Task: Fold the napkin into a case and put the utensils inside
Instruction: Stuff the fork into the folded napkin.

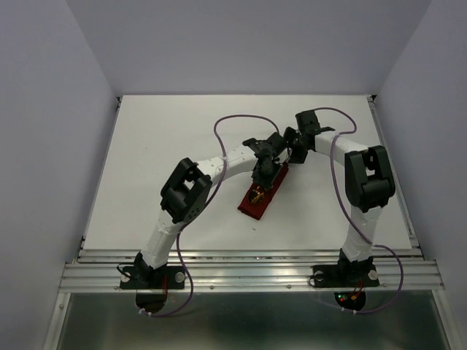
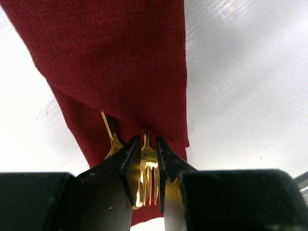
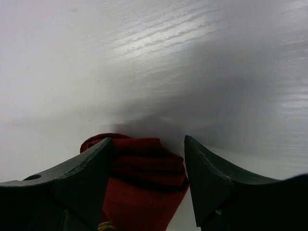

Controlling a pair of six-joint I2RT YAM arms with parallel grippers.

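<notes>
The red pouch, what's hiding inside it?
The gold fork and spoon poke out of the pouch; their thin handles slip under its cloth. How far in they reach is covered.

The dark red case (image 1: 252,208) lies folded narrow on the white surface (image 1: 160,146), slanting from centre frame toward the upper right. A gold fork (image 2: 148,168) and spoon (image 2: 111,139) poke from one end, handles tucked under the cloth.

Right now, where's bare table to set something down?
Bare: the far-left table outside the left arm, and the near patch bordered by the red cloth, the front rail and the right arm. Crowded: mid-table, where both jaws meet over the cloth and fork.
</notes>
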